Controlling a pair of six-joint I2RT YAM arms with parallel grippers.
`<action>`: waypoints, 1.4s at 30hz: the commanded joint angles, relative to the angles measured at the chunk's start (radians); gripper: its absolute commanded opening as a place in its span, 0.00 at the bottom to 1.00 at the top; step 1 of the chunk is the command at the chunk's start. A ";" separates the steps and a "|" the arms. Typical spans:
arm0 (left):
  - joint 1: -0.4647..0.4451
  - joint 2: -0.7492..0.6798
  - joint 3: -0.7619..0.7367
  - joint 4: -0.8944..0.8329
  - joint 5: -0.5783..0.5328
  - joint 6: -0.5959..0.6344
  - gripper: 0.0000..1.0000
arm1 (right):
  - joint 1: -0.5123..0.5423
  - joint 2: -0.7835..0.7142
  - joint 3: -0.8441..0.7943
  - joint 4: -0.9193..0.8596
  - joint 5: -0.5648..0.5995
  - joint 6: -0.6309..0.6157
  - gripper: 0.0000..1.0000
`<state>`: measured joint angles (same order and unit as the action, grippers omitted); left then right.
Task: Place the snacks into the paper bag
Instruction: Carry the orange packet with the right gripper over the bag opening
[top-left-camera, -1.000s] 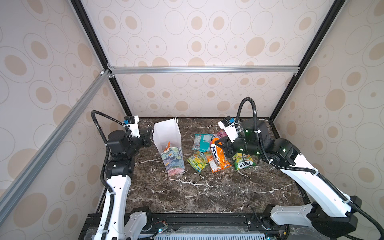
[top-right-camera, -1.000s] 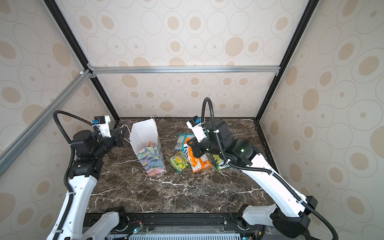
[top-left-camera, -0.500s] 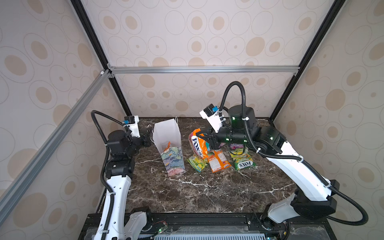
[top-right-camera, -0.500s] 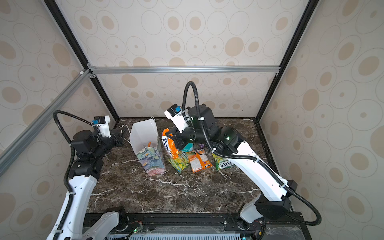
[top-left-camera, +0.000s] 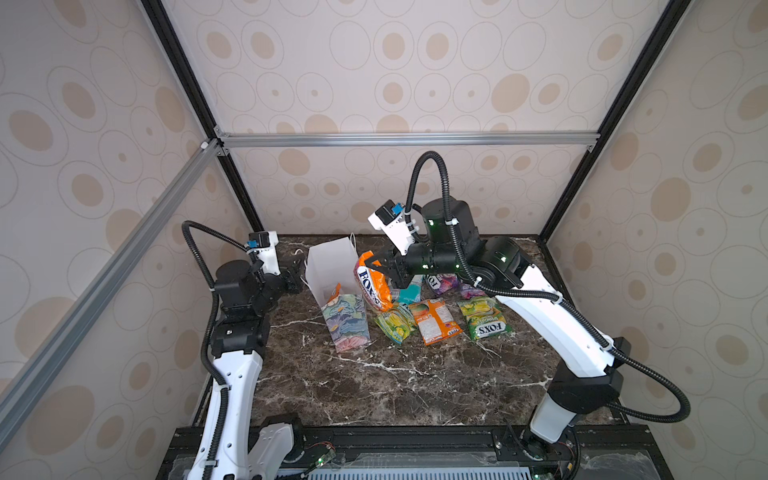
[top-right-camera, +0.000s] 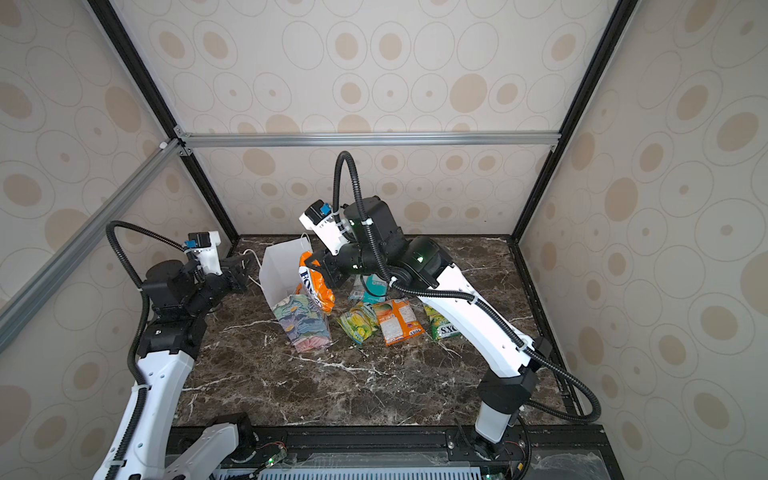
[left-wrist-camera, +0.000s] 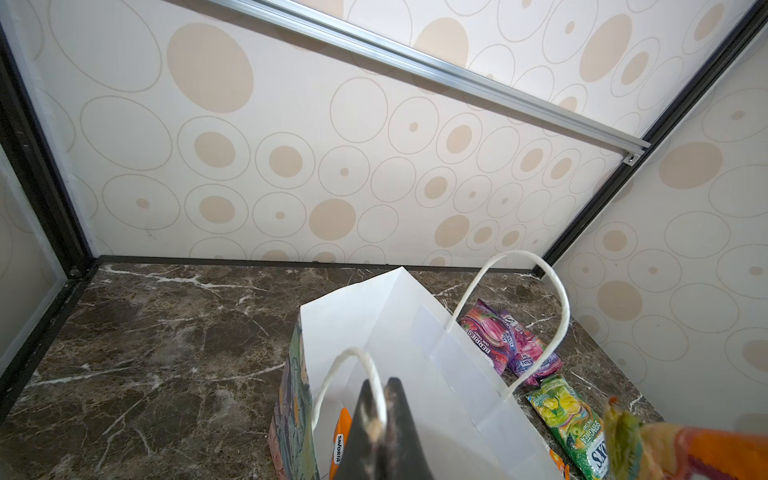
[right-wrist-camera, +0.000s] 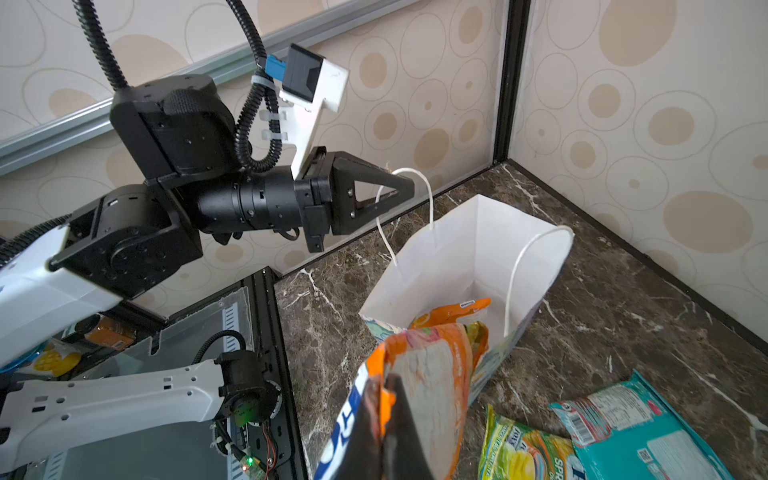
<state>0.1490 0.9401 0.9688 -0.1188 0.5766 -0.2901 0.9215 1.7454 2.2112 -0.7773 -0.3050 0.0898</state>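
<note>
The paper bag (top-left-camera: 344, 322) stands open at the back left of the marble table, white inside, with one orange packet (right-wrist-camera: 453, 311) in its bottom. My left gripper (left-wrist-camera: 380, 386) is shut on the bag's white cord handle (left-wrist-camera: 332, 382) and holds it up on the bag's left side. My right gripper (top-left-camera: 380, 266) is shut on an orange FOX'S snack (top-left-camera: 372, 286) that hangs beside the bag's right rim, well above the table. In the right wrist view this snack (right-wrist-camera: 432, 382) hangs in front of the bag's mouth (right-wrist-camera: 469, 249).
More snacks lie right of the bag: a green-yellow one (top-left-camera: 395, 324), an orange one (top-left-camera: 436, 322), a green one (top-left-camera: 484, 320), a teal one (top-left-camera: 409, 293) and purple ones (top-left-camera: 446, 282). Patterned walls close the back and both sides.
My right gripper has lifted the orange snack off the pile and carried it left to the bag's rim. The left gripper and the bag have stayed put.
</note>
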 joint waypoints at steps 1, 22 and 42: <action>0.007 -0.018 0.010 0.016 0.003 0.020 0.00 | 0.053 0.028 0.135 0.023 0.001 -0.018 0.00; 0.006 -0.033 0.008 0.016 -0.014 0.022 0.00 | 0.102 0.241 0.316 0.202 0.145 -0.015 0.00; 0.006 -0.019 0.004 0.026 0.013 0.010 0.00 | 0.090 0.377 0.330 0.235 0.284 -0.010 0.00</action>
<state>0.1490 0.9253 0.9653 -0.1200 0.5682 -0.2905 1.0183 2.1105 2.5080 -0.5907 -0.0364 0.0780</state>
